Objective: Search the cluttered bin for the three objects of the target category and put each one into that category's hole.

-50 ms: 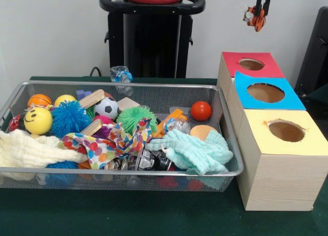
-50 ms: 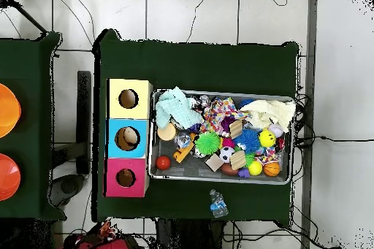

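Note:
My gripper (image 1: 260, 14) hangs high at the top right, above and behind the red-topped hole (image 1: 251, 64), shut on a small orange and white object (image 1: 252, 15). The wooden box has three holes: red (image 2: 126, 177), blue (image 1: 265, 92) and yellow (image 1: 286, 131). Beside it the wire bin (image 1: 118, 171) holds a red ball (image 1: 201, 111), soccer ball (image 1: 106, 107), yellow smiley ball (image 1: 38, 120), blue fuzzy ball (image 1: 69, 118), green spiky ball (image 1: 134, 117), orange basketball (image 1: 39, 100), wooden blocks (image 1: 92, 98) and cloths.
A mint cloth (image 1: 197, 151), a cream cloth (image 1: 31, 151) and a patterned cloth (image 1: 107, 143) cover part of the bin's contents. A crumpled plastic bottle (image 1: 121, 74) lies on the green table behind the bin. Two orange bowls (image 2: 6, 111) sit on a side table.

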Tool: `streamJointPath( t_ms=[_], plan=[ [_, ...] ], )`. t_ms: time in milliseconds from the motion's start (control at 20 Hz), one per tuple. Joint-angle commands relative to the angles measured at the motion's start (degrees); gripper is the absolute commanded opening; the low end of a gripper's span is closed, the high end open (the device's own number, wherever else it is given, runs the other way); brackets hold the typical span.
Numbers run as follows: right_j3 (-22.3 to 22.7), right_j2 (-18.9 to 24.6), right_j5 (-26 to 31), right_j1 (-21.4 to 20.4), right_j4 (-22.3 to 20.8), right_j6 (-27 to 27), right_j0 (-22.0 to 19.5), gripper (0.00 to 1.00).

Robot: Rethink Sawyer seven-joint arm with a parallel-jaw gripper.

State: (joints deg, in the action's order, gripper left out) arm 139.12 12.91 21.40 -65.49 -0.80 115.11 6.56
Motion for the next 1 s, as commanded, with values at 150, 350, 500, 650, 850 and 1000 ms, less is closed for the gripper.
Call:
streamJointPath(
  t_ms=[150,350,500,650,850,1000],
  plan=[
    [-2.2,2.0,-2.0,1.7,1.0,5.8,-1.1,0.0],
    [-8.6,1.5,2.4,5.4,-1.1,3.4,-1.5,0.0],
    [-11.6,1.9,4.6,7.3,-1.6,2.1,-1.9,0.0],
    [-13.5,2.0,6.7,7.9,-1.4,1.6,-2.0,0.0],
    [-14.2,2.5,8.5,7.4,-0.7,1.3,-2.5,0.0],
    [-14.0,2.7,8.4,7.1,-0.4,1.5,-2.8,0.0]
  ],
)
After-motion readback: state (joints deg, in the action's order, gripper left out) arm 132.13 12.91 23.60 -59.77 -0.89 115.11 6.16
